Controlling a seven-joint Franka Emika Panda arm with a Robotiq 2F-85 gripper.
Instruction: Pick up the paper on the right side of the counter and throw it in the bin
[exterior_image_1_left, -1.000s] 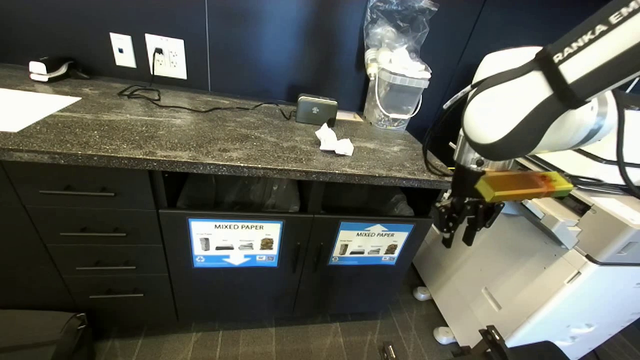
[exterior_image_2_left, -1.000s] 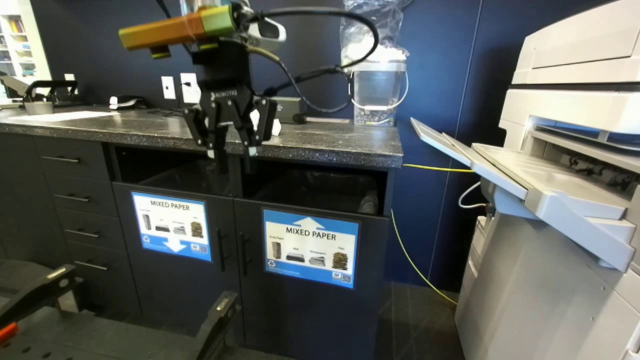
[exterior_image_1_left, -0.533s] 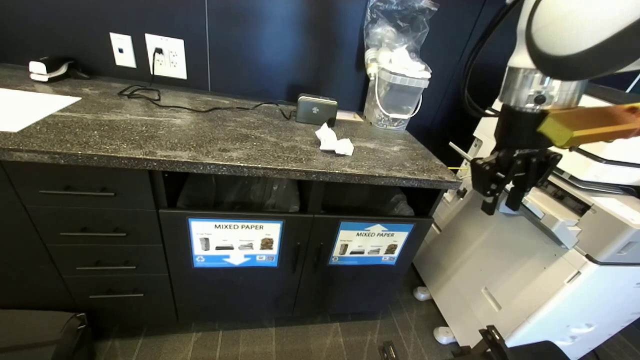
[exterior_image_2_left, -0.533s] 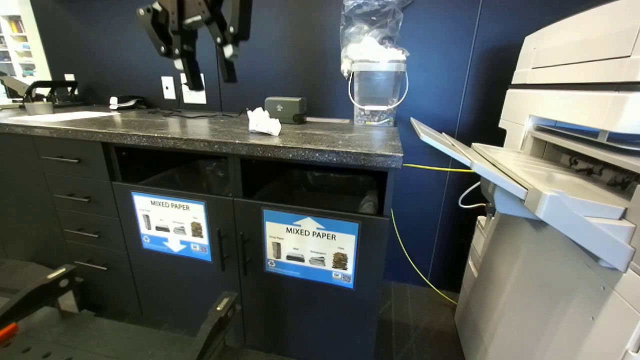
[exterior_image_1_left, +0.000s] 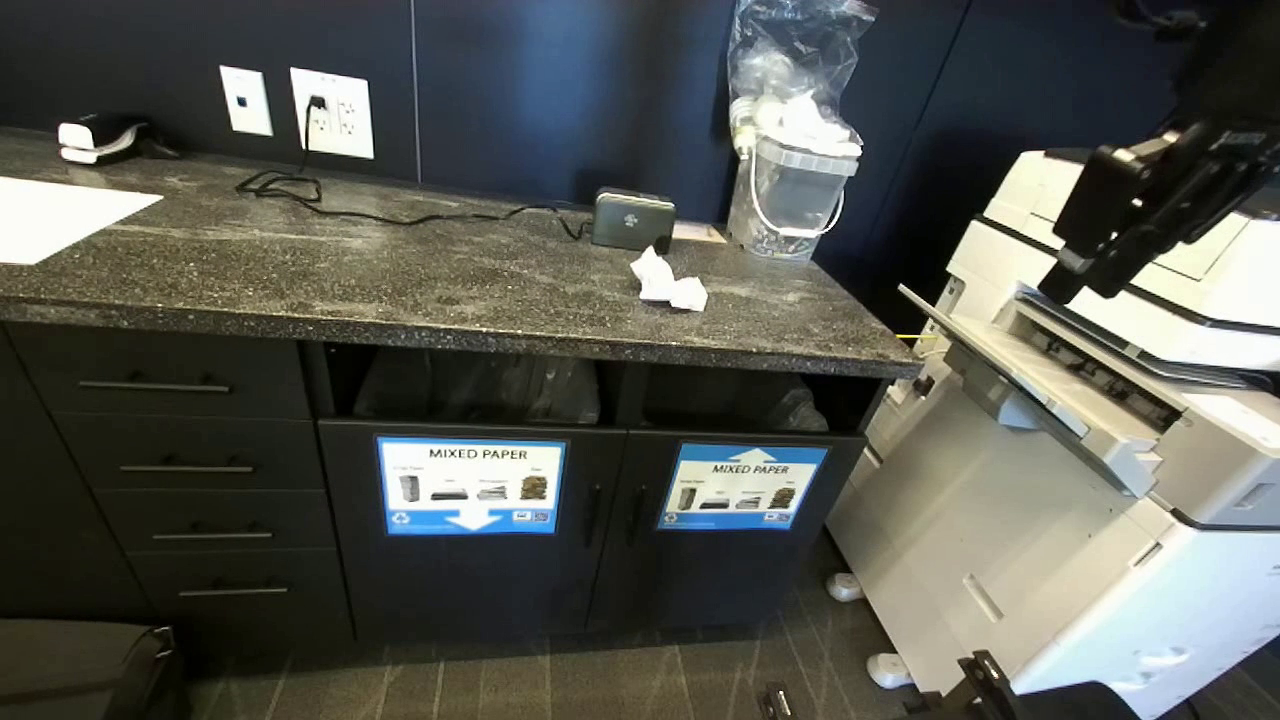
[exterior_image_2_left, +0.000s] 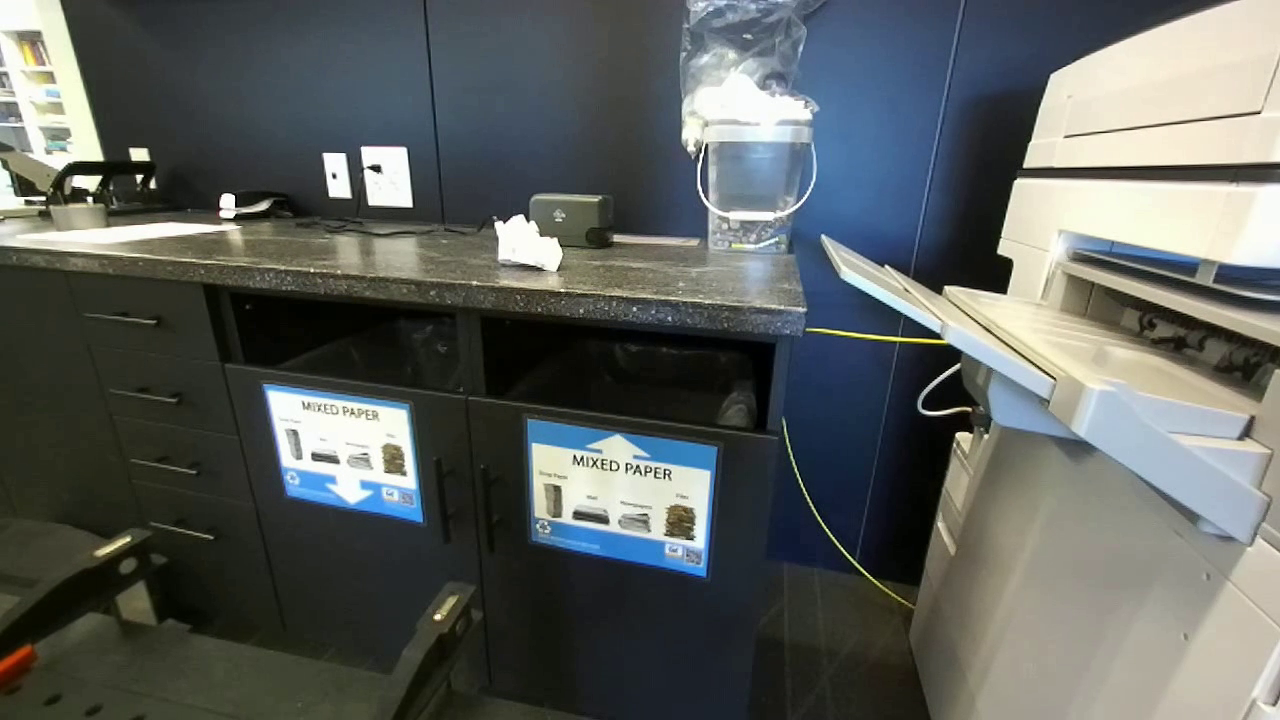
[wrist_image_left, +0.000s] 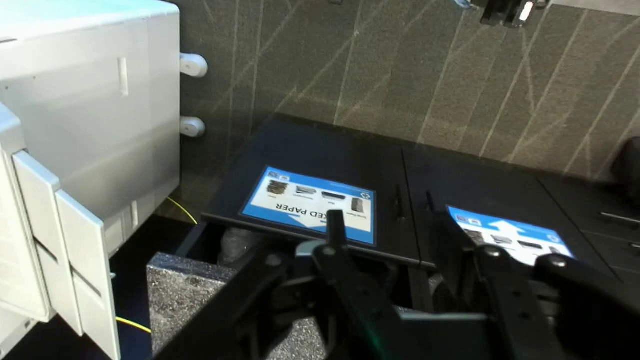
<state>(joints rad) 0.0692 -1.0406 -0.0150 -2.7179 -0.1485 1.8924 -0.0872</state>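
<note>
A bunched white paper wad (exterior_image_1_left: 665, 282), with an upright peak and a lower lobe, sits on the right part of the dark speckled counter (exterior_image_1_left: 400, 265); it also shows in an exterior view (exterior_image_2_left: 528, 243). No separate flattish paper scrap shows; it is hidden or out of view. Below the counter are two bin slots, a left slot (exterior_image_1_left: 480, 388) and a right slot (exterior_image_1_left: 730, 402). Both signs read "MIXED PAPER", so I cannot tell which is the bin. My gripper (exterior_image_1_left: 1082, 280) is raised near the printer; the wrist view (wrist_image_left: 392, 222) shows its fingers apart and empty.
A grey box (exterior_image_1_left: 633, 220) with a cord stands behind the wad. A clear bucket (exterior_image_1_left: 790, 195) stands at the counter's back right. A white printer (exterior_image_1_left: 960, 560) with a protruding tray (exterior_image_1_left: 1040, 390) stands to the right. A white sheet (exterior_image_1_left: 60, 212) lies far left.
My gripper has risen from near the right slot, away up and right, and has tilted; it has left the top of an exterior view. The wad has not moved.
</note>
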